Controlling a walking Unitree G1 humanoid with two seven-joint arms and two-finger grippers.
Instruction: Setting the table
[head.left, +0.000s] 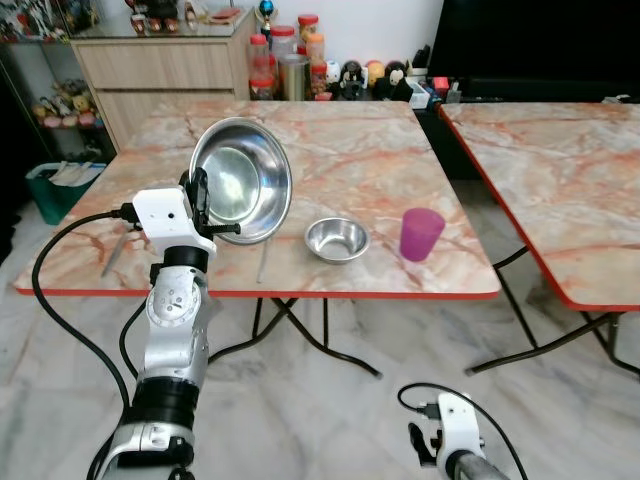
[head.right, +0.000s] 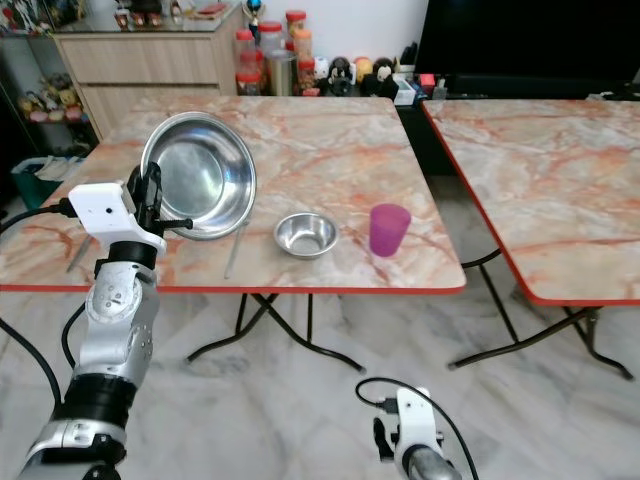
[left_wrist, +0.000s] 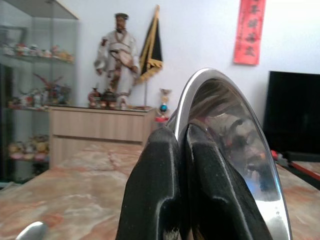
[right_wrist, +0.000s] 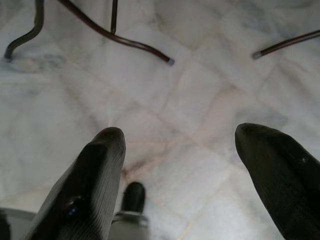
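Left eye view shows the left gripper (head.left: 205, 205) pinching the rim of the plate (head.left: 243, 180); the two fingers (left_wrist: 160, 190) are pressed together on the edge, so the plate stands tilted on its side, up off the table (head.left: 350, 150). It looks held this way to be carried and laid flat near the table's front edge; the left arm is bent up, its wrist well above table height. On the table the small bowl (head.left: 337, 239) sits just beside the plate; the cup (head.left: 421, 234) is past the bowl; a thin stick (head.left: 262, 262) lies under the plate. The right gripper (right_wrist: 180, 165) hangs low over the floor (right_wrist: 165, 100), fingers spread, holding nothing.
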